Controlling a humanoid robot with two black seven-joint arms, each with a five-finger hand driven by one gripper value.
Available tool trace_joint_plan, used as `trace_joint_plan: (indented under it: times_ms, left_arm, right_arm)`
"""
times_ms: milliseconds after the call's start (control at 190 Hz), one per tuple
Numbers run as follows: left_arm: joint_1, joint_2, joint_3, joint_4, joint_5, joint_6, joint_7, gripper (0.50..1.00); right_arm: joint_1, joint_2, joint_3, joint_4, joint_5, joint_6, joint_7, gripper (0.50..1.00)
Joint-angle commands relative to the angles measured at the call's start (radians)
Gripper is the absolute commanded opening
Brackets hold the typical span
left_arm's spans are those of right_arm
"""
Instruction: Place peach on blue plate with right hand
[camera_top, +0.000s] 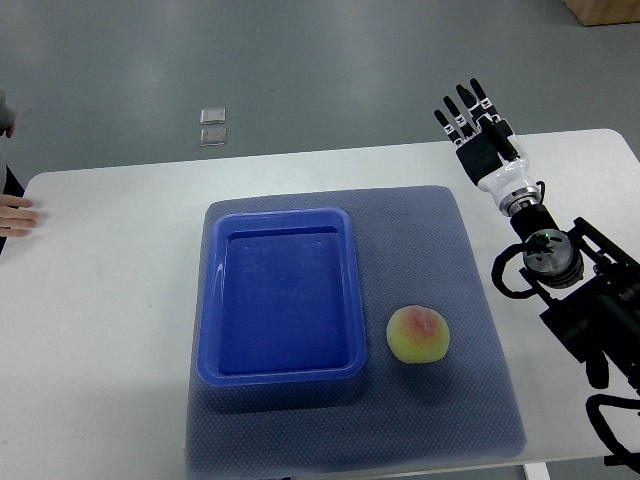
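Your peach sits on the grey-blue mat, just off the right wall of the blue plate, which is really a deep rectangular tray. From the tray's centre the fruit lies at about four o'clock, close to the rim but not touching it as far as you can see. It rests upright on the mat, yellow-green with a red blush on top, and nothing lies on it or against it.

The tray's inside is bare blue, and the wall facing the peach is the only thing standing between fruit and tray floor. The mat under both spreads across the middle of the white table.

From the peach, look toward one o'clock and you find the right hand, well apart from the fruit, up near the table's far edge. Its black fingers are stretched out straight and slightly fanned, pointing away from you, and they hold nothing. The arm behind it runs down to the picture's right edge at about four o'clock, with cables looped around the wrist.

At nine o'clock from the tray, a person's hand rests on the table's left edge. On the grey floor beyond the table, at about eleven o'clock, lie two small clear squares, one just above the other.
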Motion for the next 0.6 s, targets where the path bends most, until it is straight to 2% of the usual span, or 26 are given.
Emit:
trace_joint_plan:
  times_ms: [0, 362, 593]
  left_arm:
    - [0.000, 0.000, 0.002, 0.000, 0.000, 0.000, 0.000, 1.000]
    - [0.000, 0.000, 0.002, -0.002, 0.000, 0.002, 0.000, 1.000]
    - [0.000, 0.000, 0.002, -0.002, 0.000, 0.002, 0.000, 1.000]
  right_arm:
    - [0.001, 0.000, 0.000, 0.000, 0.000, 0.000, 0.000, 0.932]
    - [0.013, -0.006, -0.005, 0.005, -0.041, 0.000, -0.002, 0.932]
    - [0.072, -0.058, -0.133, 0.018, -0.318, 0.000, -0.011, 0.932]
